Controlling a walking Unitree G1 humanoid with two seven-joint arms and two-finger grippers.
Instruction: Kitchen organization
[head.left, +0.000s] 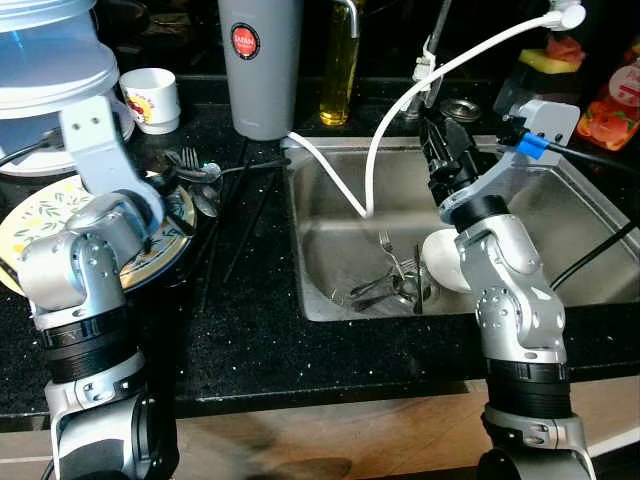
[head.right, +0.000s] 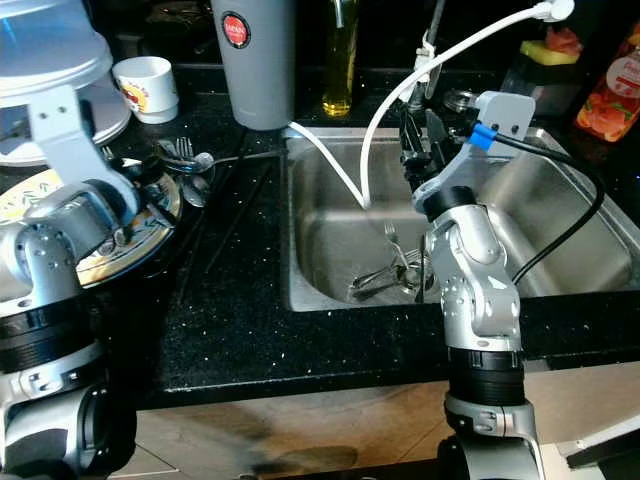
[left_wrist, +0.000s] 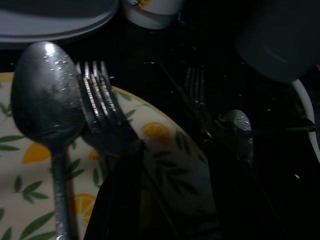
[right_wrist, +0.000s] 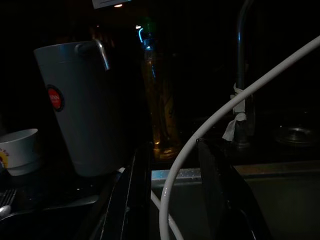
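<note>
Black counter (head.left: 260, 330) with steel sink (head.left: 330, 250) set in right half. Lemon-patterned plate (head.left: 30, 225) at counter's left edge; spoon (left_wrist: 47, 100) and fork (left_wrist: 100, 110) lying on it. More cutlery (head.left: 385, 285) heaped in sink's front. Left gripper (left_wrist: 150, 200) over plate, fingers parted, empty. Right gripper (right_wrist: 170, 195) above sink's back edge, released, white hose (right_wrist: 210, 125) hanging beside it.

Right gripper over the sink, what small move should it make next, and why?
Probably lower the right gripper, fingers apart and empty, toward the cutlery lying at the sink bottom near the drain, keeping clear of the white hose hanging beside it.
</note>
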